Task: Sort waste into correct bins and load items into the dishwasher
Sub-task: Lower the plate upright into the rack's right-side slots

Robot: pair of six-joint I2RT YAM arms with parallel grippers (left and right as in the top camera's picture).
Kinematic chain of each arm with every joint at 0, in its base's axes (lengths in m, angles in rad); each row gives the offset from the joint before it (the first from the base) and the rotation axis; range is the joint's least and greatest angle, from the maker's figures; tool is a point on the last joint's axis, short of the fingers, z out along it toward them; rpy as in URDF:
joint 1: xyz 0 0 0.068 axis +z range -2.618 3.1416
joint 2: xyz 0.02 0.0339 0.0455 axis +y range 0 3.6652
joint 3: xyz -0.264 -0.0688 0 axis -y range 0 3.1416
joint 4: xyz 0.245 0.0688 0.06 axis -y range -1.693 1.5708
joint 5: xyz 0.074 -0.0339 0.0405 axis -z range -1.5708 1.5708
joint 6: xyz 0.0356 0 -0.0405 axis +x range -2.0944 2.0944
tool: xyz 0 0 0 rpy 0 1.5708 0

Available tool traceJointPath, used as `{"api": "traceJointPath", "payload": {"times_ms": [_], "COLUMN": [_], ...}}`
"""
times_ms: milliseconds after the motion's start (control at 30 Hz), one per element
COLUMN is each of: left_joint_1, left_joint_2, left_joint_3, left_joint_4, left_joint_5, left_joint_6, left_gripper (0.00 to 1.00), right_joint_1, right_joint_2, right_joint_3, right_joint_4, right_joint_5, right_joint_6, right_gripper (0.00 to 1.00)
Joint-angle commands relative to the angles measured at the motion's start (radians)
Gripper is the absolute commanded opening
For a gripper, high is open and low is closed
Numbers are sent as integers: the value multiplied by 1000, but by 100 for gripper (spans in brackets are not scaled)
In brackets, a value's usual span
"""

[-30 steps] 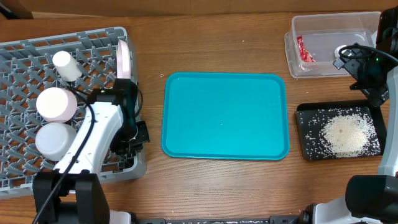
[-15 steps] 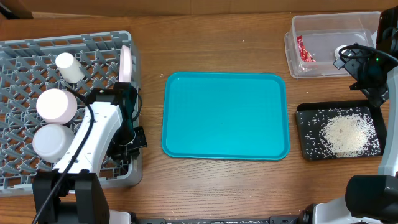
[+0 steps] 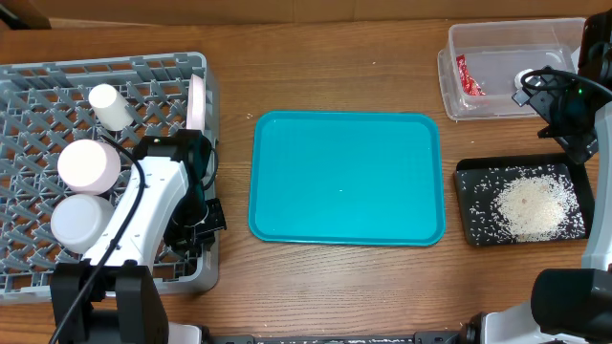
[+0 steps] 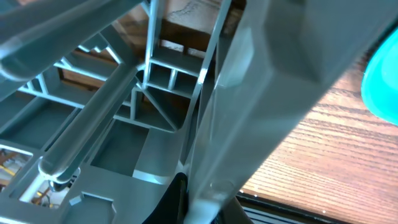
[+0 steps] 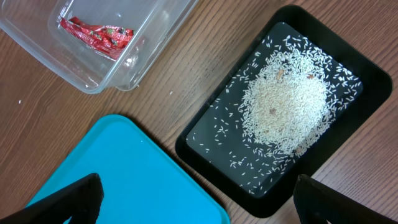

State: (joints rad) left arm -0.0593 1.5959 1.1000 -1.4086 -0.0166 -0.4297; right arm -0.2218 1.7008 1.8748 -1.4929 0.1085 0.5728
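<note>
The grey dish rack (image 3: 57,67) stands at the left and holds a small white cup (image 3: 110,107), two upturned round white dishes (image 3: 88,164) (image 3: 78,218) and a large white plate (image 3: 196,100) on edge. My left gripper (image 3: 199,222) is shut on the rack's right wall (image 4: 249,93). The clear tub (image 3: 497,110) holds the red wrapper (image 3: 466,76) (image 5: 96,34). The black tray (image 3: 470,229) (image 5: 205,134) holds rice (image 3: 528,203) (image 5: 286,102). My right gripper (image 5: 199,208) is open and empty, above the gap between tub and black tray. Chopsticks are out of view.
A teal serving tray (image 3: 346,177) (image 5: 124,174) lies in the middle of the wooden table, between the rack and the black tray. The right arm (image 3: 564,105) hangs over the tub's right end. Cardboard shows at the far left corner.
The rack has slid a little to the right and toward the front, with my left gripper on its wall. The right arm has not moved.
</note>
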Motion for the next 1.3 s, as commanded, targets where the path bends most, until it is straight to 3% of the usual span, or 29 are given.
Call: {"api": "traceJointPath", "payload": {"times_ms": [0,67,167,300,400,467,533,833,1100,1267], "left_joint_1": [0,0,0,0,0,0,0,-1,-7,-13], "left_joint_2": [-1,-1,-1,-1,-1,-1,-1,-1,-1,-1], "left_joint_3": [-3,-3,-3,-3,-3,-3,-3,-3,-3,-3], "left_joint_4": [-27,-26,-2,56,96,110,112,129,250,281], "left_joint_5": [-118,-240,-326,-363,-365,-370,-379,-310,-175,-166], "left_joint_6": [-179,-271,-312,-311,-311,-303,-290,-208,-10,1], "left_gripper": [4,5,4,6,12,11,4,4,4,4], "right_joint_1": [-1,-1,-1,-1,-1,-1,-1,-1,-1,-1], "right_joint_2": [-2,-2,-2,-2,-2,-2,-2,-2,-2,-2], "right_joint_3": [10,10,10,10,10,10,10,10,10,10], "right_joint_4": [3,3,3,3,3,3,3,3,3,3], "right_joint_5": [6,7,7,6,7,7,7,6,7,7], "right_joint_6": [4,4,4,4,4,4,4,4,4,4], "right_gripper": [100,100,100,100,100,100,100,100,100,100]}}
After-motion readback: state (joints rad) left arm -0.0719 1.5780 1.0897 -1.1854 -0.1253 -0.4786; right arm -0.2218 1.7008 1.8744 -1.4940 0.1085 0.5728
